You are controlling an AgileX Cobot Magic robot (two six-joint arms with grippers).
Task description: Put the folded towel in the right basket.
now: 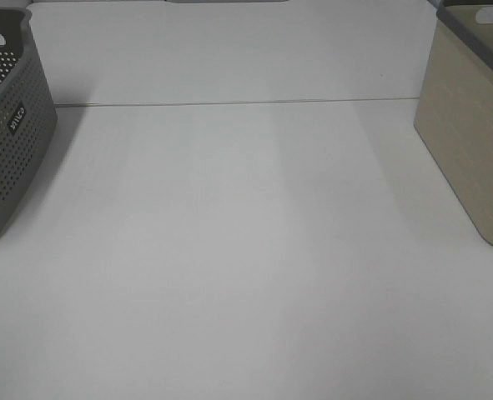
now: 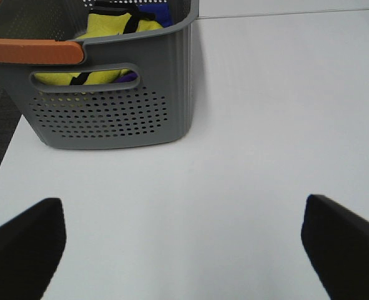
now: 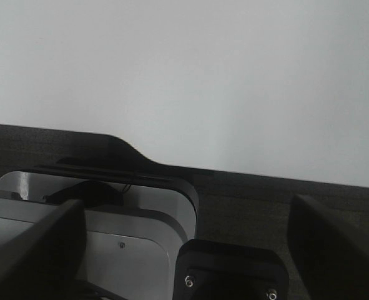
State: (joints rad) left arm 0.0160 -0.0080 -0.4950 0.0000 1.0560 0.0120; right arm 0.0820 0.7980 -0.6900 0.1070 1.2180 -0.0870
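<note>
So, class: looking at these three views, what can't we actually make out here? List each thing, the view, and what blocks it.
- Beige right basket, exterior high: its inside is hidden by its own wall and the frame edge, so no towel shows.
- Grey left basket, left wrist: yellow and blue fabric is partly hidden by the wall; what it is stays unclear.
- Left gripper and right gripper: only the spread fingertips show, the rest is cut off.
- Both arms: outside the exterior high view.

A grey perforated basket [image 2: 109, 94] holding yellow cloth [image 2: 112, 28] stands on the white table [image 1: 246, 250].
</note>
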